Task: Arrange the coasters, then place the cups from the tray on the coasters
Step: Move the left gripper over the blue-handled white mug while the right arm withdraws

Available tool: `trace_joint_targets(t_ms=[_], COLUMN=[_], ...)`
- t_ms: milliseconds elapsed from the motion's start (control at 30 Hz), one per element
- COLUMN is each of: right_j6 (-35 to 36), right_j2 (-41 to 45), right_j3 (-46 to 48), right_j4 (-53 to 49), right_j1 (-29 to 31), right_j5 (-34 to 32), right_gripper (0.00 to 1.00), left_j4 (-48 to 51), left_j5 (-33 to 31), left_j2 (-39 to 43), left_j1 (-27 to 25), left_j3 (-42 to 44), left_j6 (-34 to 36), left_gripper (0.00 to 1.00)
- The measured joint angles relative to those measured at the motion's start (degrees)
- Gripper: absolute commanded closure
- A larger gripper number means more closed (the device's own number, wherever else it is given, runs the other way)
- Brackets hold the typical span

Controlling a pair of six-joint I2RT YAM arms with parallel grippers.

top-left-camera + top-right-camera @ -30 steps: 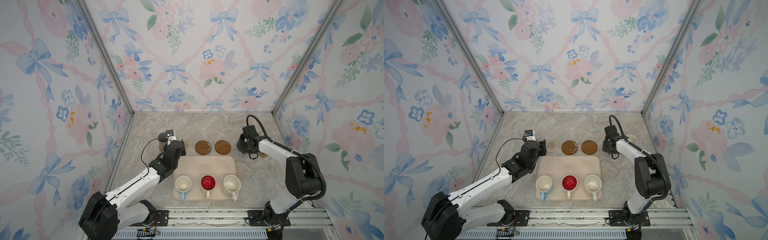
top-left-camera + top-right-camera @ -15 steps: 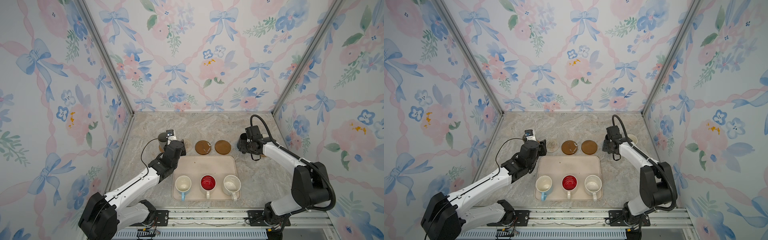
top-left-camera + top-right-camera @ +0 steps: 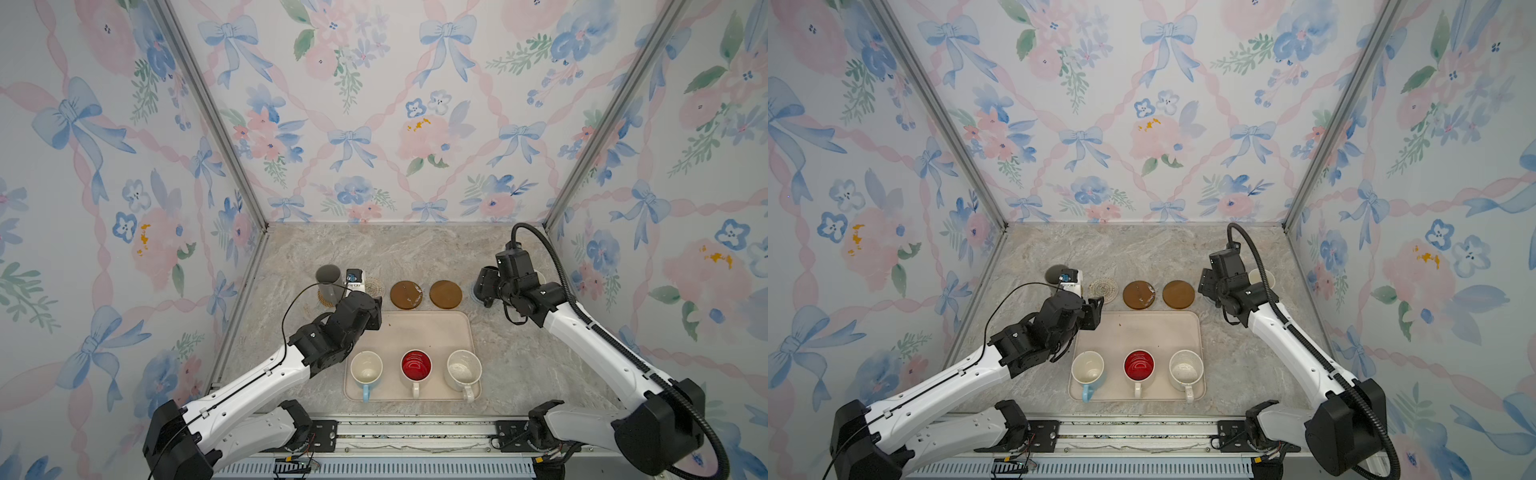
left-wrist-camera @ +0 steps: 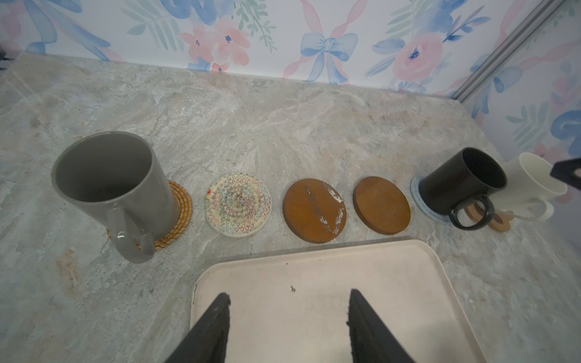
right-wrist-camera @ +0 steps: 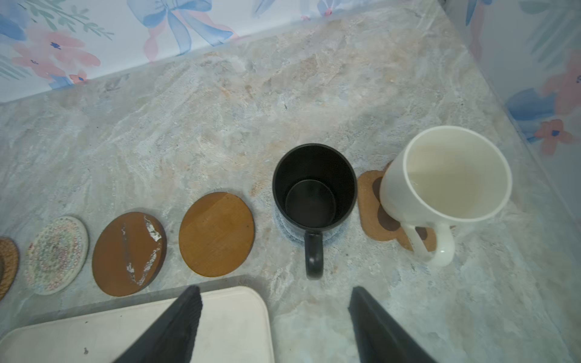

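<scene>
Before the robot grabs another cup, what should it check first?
1. Right pincer open, clear of black mug: ok.
2. Left pincer open and empty above the tray: ok.
3. Black mug on blue coaster: ok.
4. Woven coaster and both brown coasters free: ok.
5. Three cups upright on tray: ok.
6. White mug centred on paw coaster: cannot tell.

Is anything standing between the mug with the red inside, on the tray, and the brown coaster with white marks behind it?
Nothing visible does. Between the red-inside mug and the marked brown coaster lies only bare tray with its low rim. The left gripper hovers open over the tray's far left corner, beside that line.
</scene>
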State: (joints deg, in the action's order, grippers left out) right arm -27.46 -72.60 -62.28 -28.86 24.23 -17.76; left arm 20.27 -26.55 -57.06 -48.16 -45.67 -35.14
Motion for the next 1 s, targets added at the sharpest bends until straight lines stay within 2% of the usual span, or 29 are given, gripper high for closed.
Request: trace_joint_targets(t_ms=[133,367,500,700,1000], right_j6=[-0.1,-1.5,-1.9,-2.2,-2.2], right_j2=[-2.0,-6.4,-8.7,-9.3,-12.3], right_j3=[-3.6,-3.9,-3.9,-3.9,-3.9], right_j4=[2.8,7.5,8.5,9.8,11.1], right_j1=[3.1,6.0,6.3,6.3,6.3], right_j5=[-0.1,1.1,2.3,3.9,5.5], right_gripper=[0.23,0.24,0.24,0.24,0.24], left_j4=[7.2,16.8,20.2,24.1,32.5], left_j5=[-0.7,0.1,2.9,8.6,15.2], left_j2=[3.3,7.9,10.2,13.3,9.2], left_j1=[-3.9,-9.5,-10.4,-10.7,-10.8], left_j3=[0.0,0.0,0.0,0.0,-1.3], left_j6=[-3.5,-9.0,-10.9,-11.6,-10.3], left_gripper=[0.47,0.51,0.55,0.55,0.55])
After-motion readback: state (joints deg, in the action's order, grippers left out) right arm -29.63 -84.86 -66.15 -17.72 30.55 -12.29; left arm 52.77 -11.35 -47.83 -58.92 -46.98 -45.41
